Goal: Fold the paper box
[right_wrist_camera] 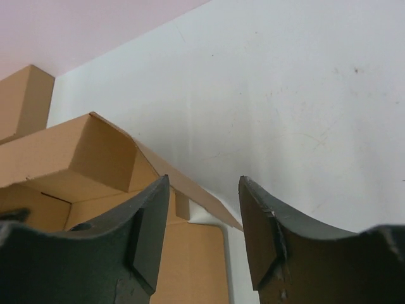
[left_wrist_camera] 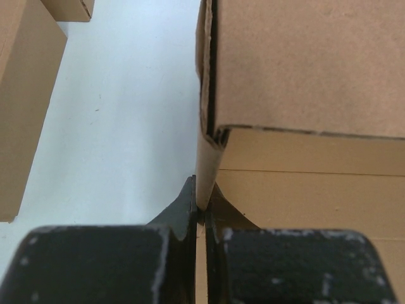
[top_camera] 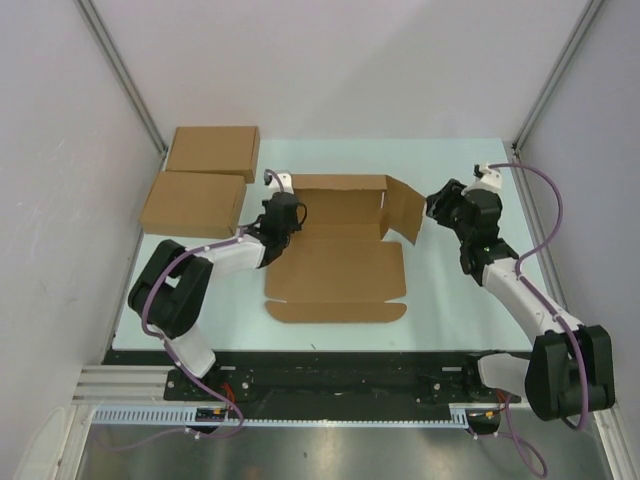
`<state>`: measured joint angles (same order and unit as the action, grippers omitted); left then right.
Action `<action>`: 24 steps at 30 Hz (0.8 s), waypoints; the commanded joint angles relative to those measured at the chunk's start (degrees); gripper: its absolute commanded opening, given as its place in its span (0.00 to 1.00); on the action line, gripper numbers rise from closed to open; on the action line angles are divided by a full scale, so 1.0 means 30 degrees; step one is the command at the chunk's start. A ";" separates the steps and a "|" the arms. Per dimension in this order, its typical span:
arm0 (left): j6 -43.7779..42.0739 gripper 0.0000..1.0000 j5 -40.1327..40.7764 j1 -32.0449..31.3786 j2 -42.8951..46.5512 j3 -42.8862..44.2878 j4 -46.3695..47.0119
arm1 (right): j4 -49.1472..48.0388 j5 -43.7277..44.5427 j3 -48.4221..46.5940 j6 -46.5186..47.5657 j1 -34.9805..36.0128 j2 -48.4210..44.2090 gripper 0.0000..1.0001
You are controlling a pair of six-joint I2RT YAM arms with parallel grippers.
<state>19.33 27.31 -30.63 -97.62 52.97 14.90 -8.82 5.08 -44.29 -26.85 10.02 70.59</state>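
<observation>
Left wrist view: the left gripper (left_wrist_camera: 201, 204) is clamping the left wall (left_wrist_camera: 204, 152) of the paper box (left_wrist_camera: 304, 69). The box is lying half-formed between both grippers — the right gripper (right_wrist_camera: 204, 185) is hovering open, empty, beside its right flap (right_wrist_camera: 95, 152). Walls are going up; the next move probably calls for pushing that flap inward.

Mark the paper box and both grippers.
paper box (top_camera: 335, 272): top view, its flat near panel.
left gripper (left_wrist_camera: 201, 204): left wrist view, between fingertips pinching the box wall.
right gripper (right_wrist_camera: 204, 182): right wrist view, gap between open fingertips.
</observation>
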 commanded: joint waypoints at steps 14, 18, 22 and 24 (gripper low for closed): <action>-0.0964 0.00 -0.0490 -0.0102 -0.0535 0.1298 -0.0424 | -0.3620 -0.3944 0.1318 0.4847 -0.0498 0.1195 0.62; -0.1346 0.00 -0.0578 -0.0073 -0.0681 0.1386 -0.0337 | -0.4150 -0.4478 0.0851 0.5461 -0.0499 0.2279 0.59; -0.1464 0.00 -0.0607 -0.0043 -0.0798 0.1416 -0.0249 | -0.4471 -0.4564 0.0731 0.5465 -0.0996 0.3130 0.57; -0.1522 0.00 -0.0607 -0.0072 -0.0857 0.1445 -0.0248 | -0.4764 -0.4711 0.0673 0.5347 -0.1055 0.3365 0.53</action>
<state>16.88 26.59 -30.63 -99.29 55.40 13.76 -18.48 -7.49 -40.14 -11.86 7.79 79.79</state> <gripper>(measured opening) 0.027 0.552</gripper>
